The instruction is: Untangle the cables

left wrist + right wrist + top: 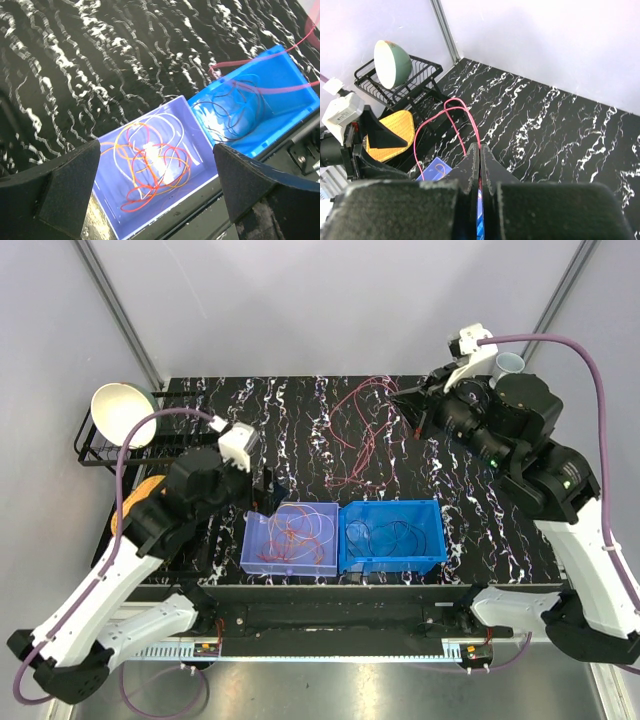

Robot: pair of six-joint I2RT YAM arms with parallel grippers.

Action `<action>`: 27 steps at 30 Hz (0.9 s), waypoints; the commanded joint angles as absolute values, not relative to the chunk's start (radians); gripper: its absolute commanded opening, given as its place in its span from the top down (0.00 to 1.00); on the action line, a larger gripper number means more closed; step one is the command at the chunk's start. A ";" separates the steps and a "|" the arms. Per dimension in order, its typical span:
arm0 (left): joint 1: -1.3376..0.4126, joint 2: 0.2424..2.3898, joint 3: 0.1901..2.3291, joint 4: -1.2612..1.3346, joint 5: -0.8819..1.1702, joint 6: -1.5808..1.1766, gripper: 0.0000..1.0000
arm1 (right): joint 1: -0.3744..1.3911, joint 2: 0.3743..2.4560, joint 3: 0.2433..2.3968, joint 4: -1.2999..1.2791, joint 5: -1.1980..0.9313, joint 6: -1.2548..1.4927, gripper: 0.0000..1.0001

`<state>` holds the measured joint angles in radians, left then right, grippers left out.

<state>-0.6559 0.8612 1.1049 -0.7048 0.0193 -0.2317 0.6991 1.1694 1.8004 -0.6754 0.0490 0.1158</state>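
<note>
lavender bin (pixel 291 568): orange, red and white cables (pixel 295 532) coiled inside | blue bin (pixel 393 562): dark cables (pixel 385 535) | red cables (pixel 358 435): hanging in the air, pinched by closed right gripper (pixel 412 403) | left gripper (pixel 156 150): spread wide, nothing gripped

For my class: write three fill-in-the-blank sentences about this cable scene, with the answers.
1. The right gripper is ____ on a red cable.
2. The bowl sits in the black wire ____.
3. The orange cables lie in the pale bin, to the ____ of the blue bin.
Missing words: shut; rack; left.
</note>
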 commanded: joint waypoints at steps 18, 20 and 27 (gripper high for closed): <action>-0.658 0.621 0.858 -0.715 -0.183 -0.370 0.01 | 0.695 0.943 1.614 -0.821 0.086 0.238 1.00; -0.658 0.615 0.850 -0.715 -0.184 -0.373 0.01 | 0.696 0.924 1.580 -0.827 0.089 0.248 1.00; -0.658 0.609 0.848 -0.723 -0.195 -0.376 0.01 | 0.695 0.865 1.456 -0.850 0.104 0.299 1.00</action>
